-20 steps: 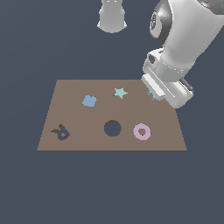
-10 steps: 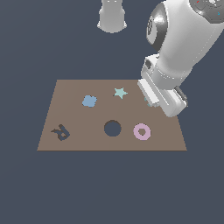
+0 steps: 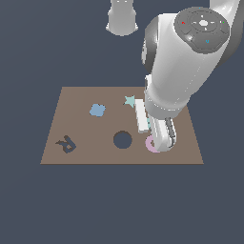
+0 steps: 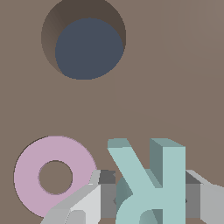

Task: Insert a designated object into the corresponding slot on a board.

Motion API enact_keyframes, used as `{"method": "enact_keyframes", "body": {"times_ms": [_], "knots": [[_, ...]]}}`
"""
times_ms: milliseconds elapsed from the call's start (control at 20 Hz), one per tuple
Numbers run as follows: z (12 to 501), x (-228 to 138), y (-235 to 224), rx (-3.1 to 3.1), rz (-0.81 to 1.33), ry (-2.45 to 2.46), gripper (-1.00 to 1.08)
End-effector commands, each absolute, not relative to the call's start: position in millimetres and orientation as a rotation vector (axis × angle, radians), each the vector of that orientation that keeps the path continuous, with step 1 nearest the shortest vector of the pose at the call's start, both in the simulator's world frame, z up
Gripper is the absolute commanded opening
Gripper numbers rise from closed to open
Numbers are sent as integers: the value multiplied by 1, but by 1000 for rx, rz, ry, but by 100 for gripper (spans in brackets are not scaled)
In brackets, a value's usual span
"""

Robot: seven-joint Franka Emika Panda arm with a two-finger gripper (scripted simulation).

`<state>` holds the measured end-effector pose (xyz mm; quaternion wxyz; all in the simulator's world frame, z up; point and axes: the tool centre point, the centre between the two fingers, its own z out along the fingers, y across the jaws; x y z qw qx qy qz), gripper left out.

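- Exterior view: the brown board (image 3: 86, 147) lies flat, and the white arm (image 3: 183, 62) leans over the part of it toward the exterior view's right.
- The pincer (image 3: 159, 136) hangs just above the pink ring (image 3: 150, 146), hiding part of it; from here its jaws are too crowded by the wrist to judge their spread.
- A sliver of pale teal at the jaws is all that shows of the teal R here.
- The R-shaped slot (image 3: 66, 144) sits near the board's corner toward the exterior view's left, well apart from the pincer.
- The round hole (image 3: 122, 139) lies between the slot and the ring; the blue blob (image 3: 97, 110) and the teal star (image 3: 129, 100) lie farther back.
- Wrist view: the teal R (image 4: 148, 179) stands between the grey finger pads (image 4: 106, 199), one pad pressed against each side, so the pincer is pinching the R.
- The R is held above the bare brown board (image 4: 175, 65), just beside the pink ring (image 4: 54, 175).
- The round hole (image 4: 85, 43) lies farther off on the board, apart from both ring and R.
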<state>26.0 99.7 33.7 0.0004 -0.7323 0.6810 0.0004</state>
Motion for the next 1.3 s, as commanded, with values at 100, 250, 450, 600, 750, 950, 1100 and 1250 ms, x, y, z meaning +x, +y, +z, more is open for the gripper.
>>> {"method": "enact_keyframes", "body": {"times_ms": [100, 250, 450, 600, 750, 950, 1100, 1250], "knots": [[36, 60, 49, -2099, 1, 2337, -100], [36, 77, 14, -1960, 1, 2455, -100], [38, 92, -33, -1778, 1, 2590, -100], [38, 98, -66, -1645, 2, 2677, -100], [39, 100, -98, -1517, 2, 2751, -100], [40, 99, -136, -1359, 2, 2833, -100], [40, 96, -158, -1266, 2, 2876, -100], [40, 93, -172, -1207, 3, 2902, -100]]}}
